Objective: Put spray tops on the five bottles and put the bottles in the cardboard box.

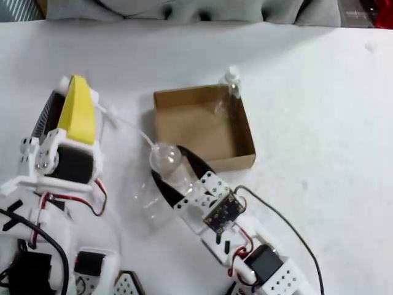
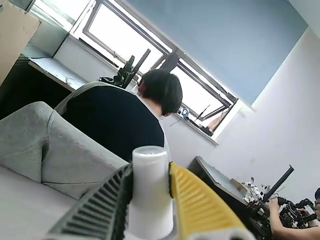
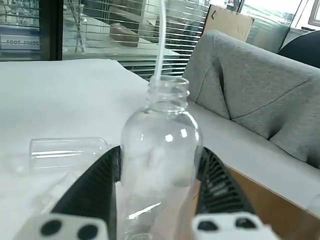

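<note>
White tabletop (image 1: 319,92), grey sofa (image 1: 184,11) beyond: early in the job, capping under way.
Right gripper (image 1: 171,163) clamped on an upright clear bottle (image 3: 160,150) just near-left of the cardboard box (image 1: 245,161); left gripper (image 2: 149,172) closed on a white spray top (image 2: 148,200), thin tube (image 1: 132,128) slanting right and down into the bottle's open neck, head not yet seated. Probably 1 of 5 done: 1 topped bottle (image 1: 231,83) standing at the box's far right corner, inside or just outside hard to tell. Left to do, by this reckoning: pressing this top home, boxing the bottle, then the uncapped bottle (image 3: 65,152) lying just left of the right gripper, plus 2 more not made out.
</note>
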Available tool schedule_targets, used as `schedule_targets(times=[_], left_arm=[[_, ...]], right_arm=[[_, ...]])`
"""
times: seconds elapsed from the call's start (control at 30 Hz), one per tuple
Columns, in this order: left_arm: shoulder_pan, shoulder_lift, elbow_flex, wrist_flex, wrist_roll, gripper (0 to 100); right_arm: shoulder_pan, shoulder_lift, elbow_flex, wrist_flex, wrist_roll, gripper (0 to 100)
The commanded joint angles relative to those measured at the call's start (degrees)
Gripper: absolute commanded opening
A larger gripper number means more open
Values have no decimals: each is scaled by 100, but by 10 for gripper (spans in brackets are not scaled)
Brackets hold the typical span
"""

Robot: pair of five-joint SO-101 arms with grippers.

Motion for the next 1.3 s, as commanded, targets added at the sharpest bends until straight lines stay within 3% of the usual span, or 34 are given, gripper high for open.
schedule_targets(times=[0.0, 0.17, 0.47, 0.8, 0.97, 1.27], left_arm=[[576, 13, -18, -44, -70, 24], [1367, 13, 176, 35, -360, 24], [1420, -22, 941, 44, -1108, 24], [1481, -1086, 1943, 44, -1099, 27], [1877, -1771, 2479, 26, -1108, 28], [2009, -2176, 2725, 53, -1108, 54]], right_arm=[[-31, -75, 53, 13, -44, 15], [-31, -75, 53, 22, -44, 15], [-31, -75, 53, 22, -44, 15], [-31, -75, 53, 22, -44, 15], [-31, -75, 53, 22, -44, 15], [-31, -75, 53, 22, -44, 15]])
